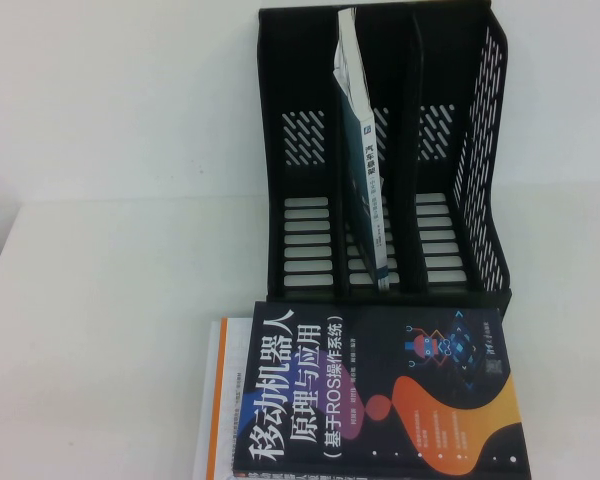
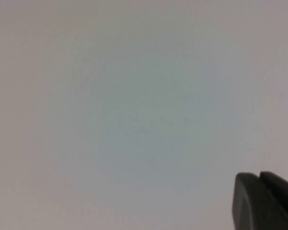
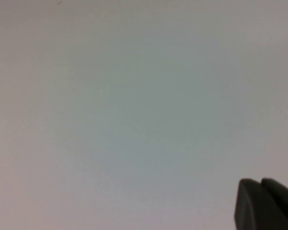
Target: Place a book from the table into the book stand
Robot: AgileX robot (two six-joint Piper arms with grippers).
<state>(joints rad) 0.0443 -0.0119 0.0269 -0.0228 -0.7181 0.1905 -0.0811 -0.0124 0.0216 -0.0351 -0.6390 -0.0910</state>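
Table (image 1: 100, 300): plain white top, fills most of the high view; a paler wall band runs across the upper part of the frame.

Book stand (image 1: 485, 150): black plastic, 3 slots, upper centre to upper right of frame. Perforated slanted side walls, slatted base, open side facing the lower edge. L and R slots hold nothing. Middle slot holds a thin white-and-blue book (image 1: 365, 130), standing on edge, leaning w/ its top tilted toward the left divider, lower end down on the slats near the stand's front lip.

Book (image 1: 380, 395): thick, dark navy-black cover, large white Chinese title, orange + purple blobs, small robot graphic toward upper right of cover. Lies flat, lower centre of frame, just in front of the stand; its far edge sits close against the stand's front lip, contact can't be confirmed. Lower edge cut off by the frame. Not in the stand.

White book w/ orange edge (image 1: 220, 400): under the dark book, sticking out on its left side, lower centre-left of frame. Mostly covered.

Left gripper (image 2: 266, 201): not in the high view. Left wrist view shows only a dark finger part in the lower right corner over blank white surface. Clenched, holding nothing.

Right gripper (image 3: 266, 203): same situation in the right wrist view, dark part in lower right corner, blank white behind. State: clenched, holding nothing.
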